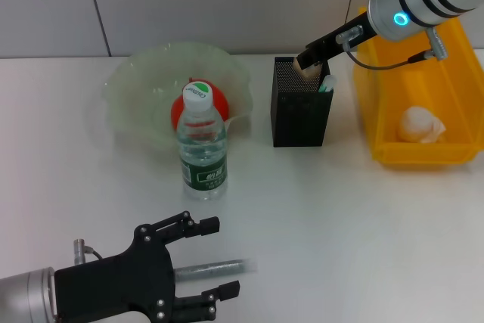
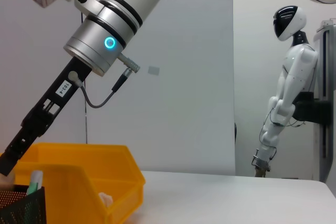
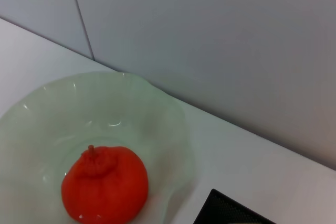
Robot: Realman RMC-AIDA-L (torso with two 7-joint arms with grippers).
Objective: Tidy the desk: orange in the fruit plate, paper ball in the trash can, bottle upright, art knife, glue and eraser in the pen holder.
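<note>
A white table [image 1: 363, 232] carries everything. Toward its back left sits a pale green plate [image 1: 136, 85], and just in front of it stands a bottle [image 1: 203, 149], upright with its cap on. To the right of these stands a black mesh holder [image 1: 300, 115], and further right a yellow bin [image 1: 454, 104] (it runs to the picture's right edge in the head view). The front of the table shows bare white surface.

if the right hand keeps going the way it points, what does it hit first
Most likely the pen holder: the right hand angles down into its open top, holding a pale item, probably the eraser. Depth is uncertain.
</note>
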